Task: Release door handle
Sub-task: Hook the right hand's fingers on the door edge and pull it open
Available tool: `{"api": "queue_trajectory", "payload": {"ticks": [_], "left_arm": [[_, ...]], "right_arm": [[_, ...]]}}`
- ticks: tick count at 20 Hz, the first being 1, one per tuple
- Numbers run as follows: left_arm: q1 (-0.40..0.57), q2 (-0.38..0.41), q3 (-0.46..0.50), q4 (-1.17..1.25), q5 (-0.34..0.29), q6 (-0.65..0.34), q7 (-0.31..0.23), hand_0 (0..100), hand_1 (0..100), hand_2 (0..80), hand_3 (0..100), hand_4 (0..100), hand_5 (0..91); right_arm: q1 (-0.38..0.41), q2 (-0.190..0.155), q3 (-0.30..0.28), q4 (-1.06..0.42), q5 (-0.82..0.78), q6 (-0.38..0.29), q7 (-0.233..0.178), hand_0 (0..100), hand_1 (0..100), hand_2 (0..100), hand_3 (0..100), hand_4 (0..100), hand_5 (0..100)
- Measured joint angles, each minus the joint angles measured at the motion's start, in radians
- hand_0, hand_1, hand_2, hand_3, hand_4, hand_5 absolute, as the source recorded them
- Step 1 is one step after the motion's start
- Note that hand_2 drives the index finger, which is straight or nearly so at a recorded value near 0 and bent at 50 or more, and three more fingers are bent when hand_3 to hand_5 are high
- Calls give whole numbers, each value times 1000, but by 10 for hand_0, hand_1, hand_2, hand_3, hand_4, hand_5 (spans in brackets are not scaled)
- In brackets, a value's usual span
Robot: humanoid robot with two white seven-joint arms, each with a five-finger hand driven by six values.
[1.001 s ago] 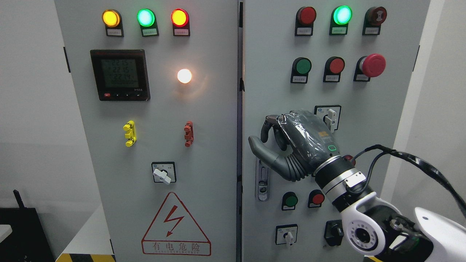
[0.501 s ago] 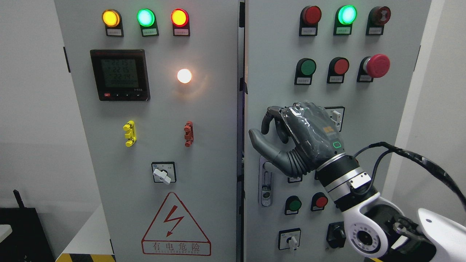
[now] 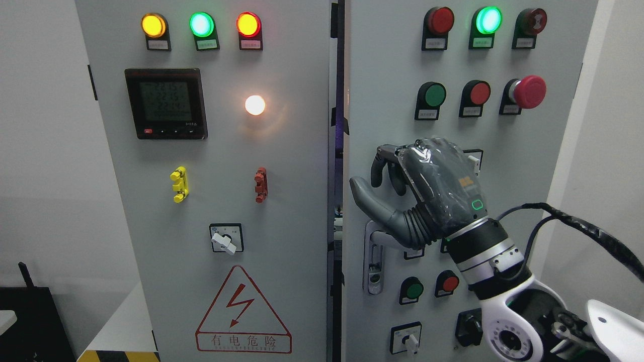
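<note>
Door handle (image 3: 373, 257) top hidden behind right hand (image 3: 422, 188).

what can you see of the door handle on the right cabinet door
The door handle is a slim, upright, silver metal fitting near the left edge of the right door, with a round keyhole near its lower end. Its top is hidden behind the thumb base of the right hand, whose fingers are curled just above it; whether they touch the lever cannot be told. The door stands slightly ajar, with a dark gap beside it.
</note>
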Motion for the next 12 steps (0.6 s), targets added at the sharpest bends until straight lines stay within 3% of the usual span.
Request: {"api": "queue_trajectory", "payload": {"ticks": [12], "left_arm": [[0, 0, 0, 0, 0, 0, 0, 120, 389, 0, 0, 0, 0]], "right_arm": [[67, 4, -114, -35, 102, -38, -18, 488, 221, 745, 1000, 960, 1000]]}}
